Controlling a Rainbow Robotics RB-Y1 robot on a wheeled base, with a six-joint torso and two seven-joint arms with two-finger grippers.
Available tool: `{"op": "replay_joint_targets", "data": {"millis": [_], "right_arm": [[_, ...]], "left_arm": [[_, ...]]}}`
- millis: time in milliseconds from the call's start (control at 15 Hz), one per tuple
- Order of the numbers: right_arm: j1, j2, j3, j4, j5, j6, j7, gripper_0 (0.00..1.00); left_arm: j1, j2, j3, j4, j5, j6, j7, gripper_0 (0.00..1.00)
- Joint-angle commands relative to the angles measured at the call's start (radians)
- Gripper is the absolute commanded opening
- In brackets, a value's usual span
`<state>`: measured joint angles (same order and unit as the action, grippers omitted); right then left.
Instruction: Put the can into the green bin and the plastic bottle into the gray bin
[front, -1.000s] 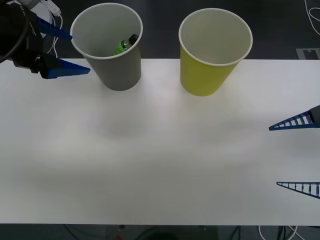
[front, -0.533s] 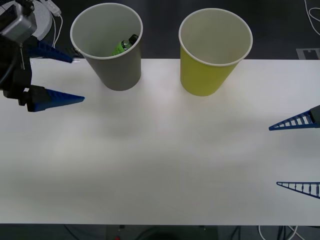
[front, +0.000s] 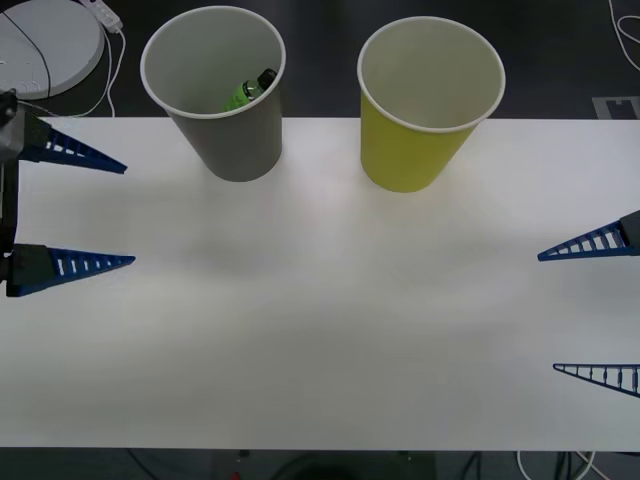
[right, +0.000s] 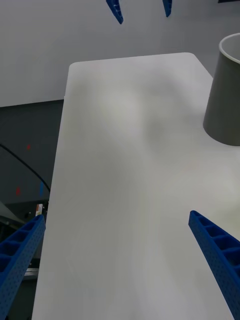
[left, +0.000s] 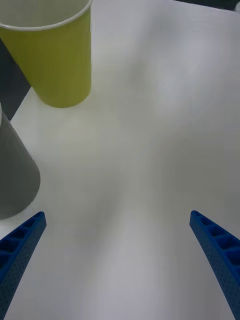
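Front view: plastic bottle (front: 251, 89) lies inside gray bin (front: 228, 130)

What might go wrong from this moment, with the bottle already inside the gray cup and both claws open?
1. The plastic bottle leans against the wall of the gray bin; a knock from the nearby open left claw might tip this cup.
2. No can lies on the table, and the inside of the green bin is empty, so that half of the task may be left undone.
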<state>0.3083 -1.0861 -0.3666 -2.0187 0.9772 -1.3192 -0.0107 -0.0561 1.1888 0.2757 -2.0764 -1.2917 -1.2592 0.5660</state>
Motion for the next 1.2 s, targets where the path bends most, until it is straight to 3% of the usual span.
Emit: {"op": "replay_joint_targets", "data": {"millis": [67, 733, 1200], "right_arm": [[0.000, 0.000, 0.000, 0.000, 0.000, 0.000, 0.000, 1.00], [0.000, 0.000, 0.000, 0.000, 0.000, 0.000, 0.000, 1.00], [0.000, 0.000, 0.000, 0.000, 0.000, 0.000, 0.000, 1.00]], "left_arm": [[0.113, 0.000, 0.073, -0.027, 0.037, 0.000, -0.094, 1.00], [0.305, -0.011, 0.145, -0.016, 0.155, -0.037, -0.324, 1.00], [0.309, -0.017, 0.145, 0.009, 0.195, -0.062, -0.362, 1.00]]}}
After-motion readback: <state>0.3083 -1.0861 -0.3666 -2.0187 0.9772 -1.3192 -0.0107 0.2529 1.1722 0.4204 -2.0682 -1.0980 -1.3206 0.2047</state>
